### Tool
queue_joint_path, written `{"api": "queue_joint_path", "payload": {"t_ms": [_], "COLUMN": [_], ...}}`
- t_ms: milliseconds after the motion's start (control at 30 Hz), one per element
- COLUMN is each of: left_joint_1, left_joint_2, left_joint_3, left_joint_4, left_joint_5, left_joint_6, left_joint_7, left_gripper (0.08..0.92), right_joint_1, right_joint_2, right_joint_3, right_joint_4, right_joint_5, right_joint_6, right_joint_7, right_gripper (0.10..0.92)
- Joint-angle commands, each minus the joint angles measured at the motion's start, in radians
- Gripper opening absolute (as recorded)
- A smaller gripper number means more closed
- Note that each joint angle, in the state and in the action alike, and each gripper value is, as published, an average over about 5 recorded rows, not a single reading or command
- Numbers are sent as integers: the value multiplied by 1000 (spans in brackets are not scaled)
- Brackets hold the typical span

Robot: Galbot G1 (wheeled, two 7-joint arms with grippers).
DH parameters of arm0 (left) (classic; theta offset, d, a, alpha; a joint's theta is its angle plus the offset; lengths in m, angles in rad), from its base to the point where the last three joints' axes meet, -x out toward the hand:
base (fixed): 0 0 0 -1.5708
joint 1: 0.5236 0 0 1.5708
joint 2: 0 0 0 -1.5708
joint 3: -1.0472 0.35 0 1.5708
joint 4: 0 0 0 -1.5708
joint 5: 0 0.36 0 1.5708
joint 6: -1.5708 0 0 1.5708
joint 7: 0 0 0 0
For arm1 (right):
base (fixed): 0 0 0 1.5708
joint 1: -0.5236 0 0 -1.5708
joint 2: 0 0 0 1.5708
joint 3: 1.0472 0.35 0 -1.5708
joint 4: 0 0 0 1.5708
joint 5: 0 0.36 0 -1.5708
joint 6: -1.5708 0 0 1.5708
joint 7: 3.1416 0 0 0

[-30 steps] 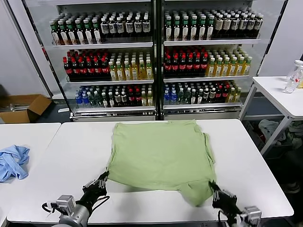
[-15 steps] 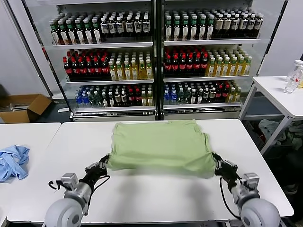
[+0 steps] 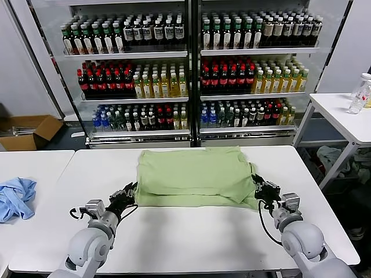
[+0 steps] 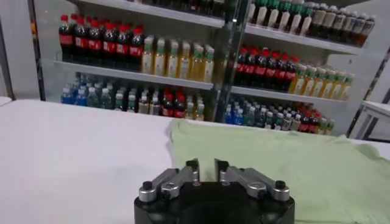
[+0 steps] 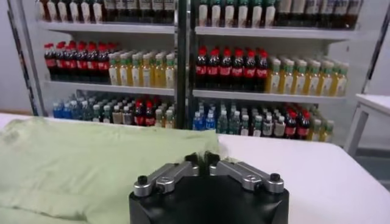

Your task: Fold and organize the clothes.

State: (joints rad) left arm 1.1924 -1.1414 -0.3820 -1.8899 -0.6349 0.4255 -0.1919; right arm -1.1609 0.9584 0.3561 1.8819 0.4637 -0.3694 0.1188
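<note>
The light green polo shirt (image 3: 194, 174) lies on the white table (image 3: 191, 237), folded with its near part laid over the far part; collar, buttons and print are hidden. My left gripper (image 3: 130, 190) is low at the shirt's near left corner, jaws a little apart, with cloth just ahead of the fingertips. In the left wrist view the gripper (image 4: 206, 165) faces the shirt (image 4: 274, 158). My right gripper (image 3: 257, 184) is at the shirt's right edge, jaws a little apart and opening. The right wrist view shows the gripper (image 5: 202, 159) and shirt (image 5: 79, 158).
A light blue garment (image 3: 14, 197) lies on the left table. Glass-door drink fridges (image 3: 191, 69) stand behind the table. A white side table (image 3: 342, 113) with bottles is at the right. A cardboard box (image 3: 29, 132) sits on the floor at the left.
Both grippers moved away from me, from the near table edge to the shirt's middle, carrying its near hem over the far part. The shirt now lies folded in half.
</note>
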Motion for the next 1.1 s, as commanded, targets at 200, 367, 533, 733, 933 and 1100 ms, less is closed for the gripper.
{"api": "queue_joint_path", "payload": {"t_ms": [200, 367, 533, 733, 933, 1100], "left_joint_1": [75, 29, 7, 10, 10, 24], "left_joint_2": [-37, -41, -40, -41, -45, -50], "left_joint_3": [17, 34, 43, 46, 45, 36], "left_joint_4": [54, 91, 110, 108, 111, 95], "left_joint_5": [89, 82, 81, 74, 47, 0], "left_joint_6": [9, 21, 19, 19, 18, 10], "left_joint_7": [-22, -31, -36, -32, -23, -6], "left_gripper": [507, 654, 690, 534, 343, 188], "right_joint_1": [-64, -39, -18, -16, -17, -32], "right_joint_2": [-12, 9, 36, 49, 37, 27], "right_joint_3": [39, 6, -25, -40, -43, -38], "right_joint_4": [9, -24, -55, -79, -75, -52], "right_joint_5": [21, 90, 137, 186, 191, 184], "right_joint_6": [-100, -185, -208, -198, -178, -162], "right_joint_7": [36, 59, 90, 101, 86, 76], "right_gripper": [604, 749, 811, 688, 514, 376]}}
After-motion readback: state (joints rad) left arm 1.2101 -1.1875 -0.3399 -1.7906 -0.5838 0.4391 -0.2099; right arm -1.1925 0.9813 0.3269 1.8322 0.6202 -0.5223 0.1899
